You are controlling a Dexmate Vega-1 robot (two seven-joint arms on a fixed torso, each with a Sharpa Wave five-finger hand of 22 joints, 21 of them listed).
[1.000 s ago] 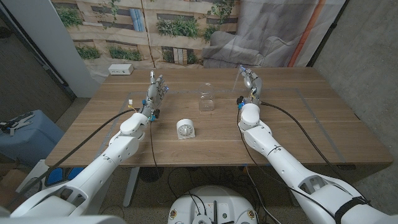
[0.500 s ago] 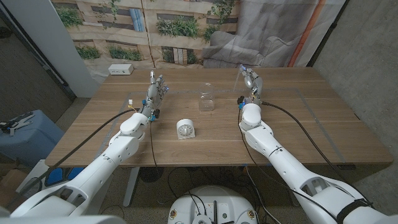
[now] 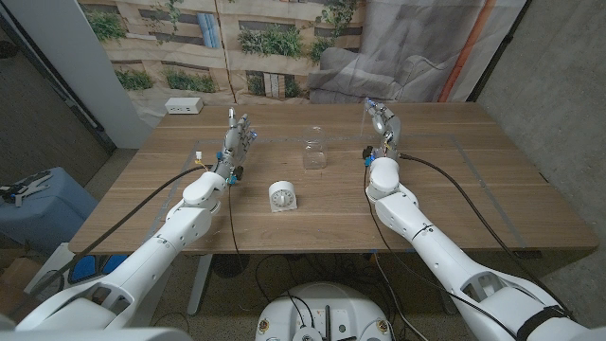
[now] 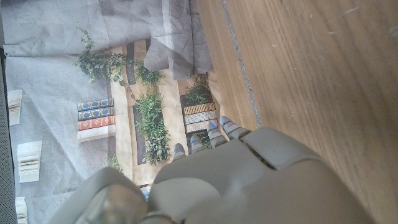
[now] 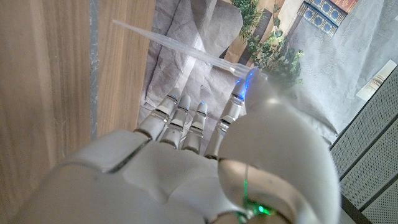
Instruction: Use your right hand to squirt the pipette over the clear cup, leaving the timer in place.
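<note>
Holding the thin clear plastic pipette [image 5: 180, 50] pinched between thumb and fingers, the white right hand [image 3: 383, 124] stands raised above the wooden table [image 3: 473, 180], off to the right of the small clear cup [image 3: 313, 153] and well apart from it. Over the last second this hand has drifted only slightly to the right and a touch upward, so the pipette has come no nearer the cup; if anything the gap has widened a little. In the right wrist view the pipette's slender tip juts out past the fingertips [image 5: 186, 106], pointing across the table edge toward the wooden table top. By my reading, the squirt has not begun, and the hand must first carry the tip leftward over the cup's mouth. The round white timer [image 3: 281, 196] sits on the table nearer the robot, in front of the cup, unmoved, which suits the task. Far to the left, the left hand [image 3: 239, 135] stays upright, fingers loosely apart, holding nothing.
</note>
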